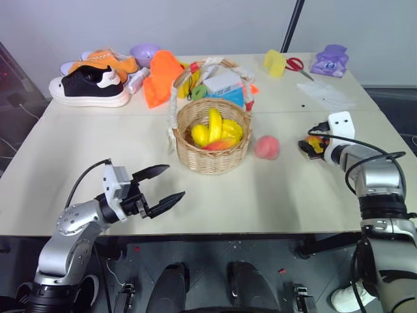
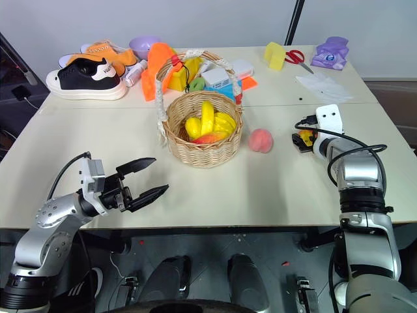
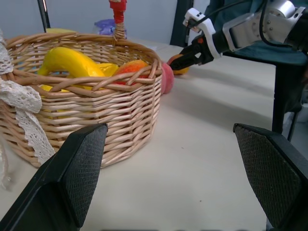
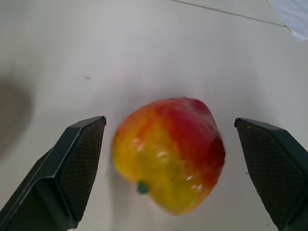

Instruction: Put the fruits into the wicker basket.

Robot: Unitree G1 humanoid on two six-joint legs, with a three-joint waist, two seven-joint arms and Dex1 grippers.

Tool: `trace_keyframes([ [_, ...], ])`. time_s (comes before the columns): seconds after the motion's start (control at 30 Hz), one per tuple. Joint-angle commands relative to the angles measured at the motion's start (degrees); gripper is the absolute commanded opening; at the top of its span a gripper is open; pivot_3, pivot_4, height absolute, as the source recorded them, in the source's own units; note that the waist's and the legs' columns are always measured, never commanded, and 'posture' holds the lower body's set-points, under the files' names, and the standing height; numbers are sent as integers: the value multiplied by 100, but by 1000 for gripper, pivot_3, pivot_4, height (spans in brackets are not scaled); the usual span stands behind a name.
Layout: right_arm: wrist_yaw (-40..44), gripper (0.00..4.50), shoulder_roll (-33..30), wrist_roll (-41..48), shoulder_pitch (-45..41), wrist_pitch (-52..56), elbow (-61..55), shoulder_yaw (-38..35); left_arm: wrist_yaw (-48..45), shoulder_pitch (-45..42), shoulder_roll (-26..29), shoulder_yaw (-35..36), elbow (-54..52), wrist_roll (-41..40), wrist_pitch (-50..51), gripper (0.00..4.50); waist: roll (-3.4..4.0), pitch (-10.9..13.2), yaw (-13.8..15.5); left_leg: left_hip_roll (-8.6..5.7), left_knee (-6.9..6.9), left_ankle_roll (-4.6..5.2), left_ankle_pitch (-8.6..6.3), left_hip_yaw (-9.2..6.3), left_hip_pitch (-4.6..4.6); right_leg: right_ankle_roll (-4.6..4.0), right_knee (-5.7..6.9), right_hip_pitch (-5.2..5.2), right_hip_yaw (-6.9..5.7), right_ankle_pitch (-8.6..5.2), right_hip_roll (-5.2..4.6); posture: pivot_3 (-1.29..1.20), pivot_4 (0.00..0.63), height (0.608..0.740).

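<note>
Left gripper point(image 1: 163, 186) hangs low over the near table edge, jaws spread wide and empty, pointed toward the wicker basket point(image 1: 213, 154). Basket sits mid-table, upright, with bananas point(image 1: 218, 128) and a red-orange fruit already inside; the taped handle arches over it, so anything dropped in has to pass beside the arch. Just right of the basket, touching nothing, lies the pink peach point(image 1: 266, 147) on the bare table point(image 1: 98, 176). Further right, the yellow-orange fruit point(image 4: 169, 153) rests on the table between the fingers of the right gripper point(image 1: 311, 145), whose jaws are spread to either side and not yet pressing it. Judgement: it looks glossy and smooth, probably light and hard, so slippery. Best taken across its widest middle, pads square to the sides; a round body may roll or squirt out if pinched off-centre.
</note>
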Motion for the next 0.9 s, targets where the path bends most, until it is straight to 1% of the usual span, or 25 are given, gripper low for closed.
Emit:
trace_keyframes([
  [0.03, -61, 4459, -49, -147, -193, -309, 157, -50, 39, -43, 39, 125, -211, -41, -54, 4500, 0, 0, 0, -1, 0, 0, 0, 0, 0, -1, 0, 0, 0, 0, 0, 0, 150, 740],
  [0.2, -90, 4459, 65, -28, -271, -328, 358, -229, 60, -41, 55, 153, -208, -49, -51, 4500, 0, 0, -9, -1, 0, 0, 0, 0, 0, 0, 0, 0, 0, 0, 0, 0, 150, 740],
  [0.3, -117, 3699, 169, 144, -327, -233, 407, -425, 68, -30, 57, 155, -177, -38, -73, 4500, 0, 0, -10, 0, 0, 0, 0, 0, 1, 0, 0, 0, 0, 0, 1, 0, 150, 740],
  [0.37, -84, 2718, 203, 187, -331, -193, 387, -465, 62, -8, 54, 152, -155, -20, -97, 4500, 1, 0, -7, 0, -1, 0, 0, -1, 1, 2, 1, 0, 0, 1, 1, 0, 150, 740],
  [0.4, -63, 2348, 201, 173, -318, -215, 361, -443, 68, -8, 54, 156, -154, -25, -91, 4500, 1, 0, -6, 0, 0, 0, 0, 0, 1, 5, 0, 0, 0, 3, 1, 0, 150, 740],
  [0.53, -56, 2348, 202, 230, -220, -198, 130, -479, 72, -8, 58, 173, -151, -38, -84, 4500, 1, 1, 1, -1, 0, 0, 0, 0, 0, 4, 0, 0, 0, 2, 0, 0, 150, 740],
  [0.63, 43, 2348, 115, 317, 52, -165, -478, -531, 87, 18, 60, 200, -173, -35, -99, 4500, 1, 1, 1, 0, -1, 0, 0, 0, 0, 4, 0, 0, 0, 2, 0, 0, 150, 740],
  [0.73, 436, 2348, 56, 710, 698, 103, -1829, -682, 149, 60, 91, 342, -184, -40, -115, 4500, 1, 1, 14, 0, -3, 0, 0, -3, 0, 12, 0, 0, -1, 5, 1, 0, 150, 740],
  [0.8, 795, 2348, -4, 1194, 1177, 554, -2943, -789, 216, 61, 136, 575, -106, -84, -112, 4500, 1, 1, 26, 2, -6, 1, -1, -8, -1, 18, 0, 0, -2, 2, 1, 0, 150, 740],
  [0.87, 989, 2348, -53, 1589, 1499, 971, -3816, -834, 237, 94, 160, 716, -88, -120, -114, 4500, 7, 4, 14, 4, -8, 4, -3, -13, -1, 23, 1, 0, -4, 2, 2, 0, 150, 740],
  [0.9, 1126, 2348, -36, 2003, 1636, 1260, -4361, -884, 239, 124, 168, 763, -87, -125, -127, 4500, 11, 6, 12, 4, -8, 4, -3, -10, -1, 21, 1, -2, -2, 1, 2, 0, 150, 740],
])
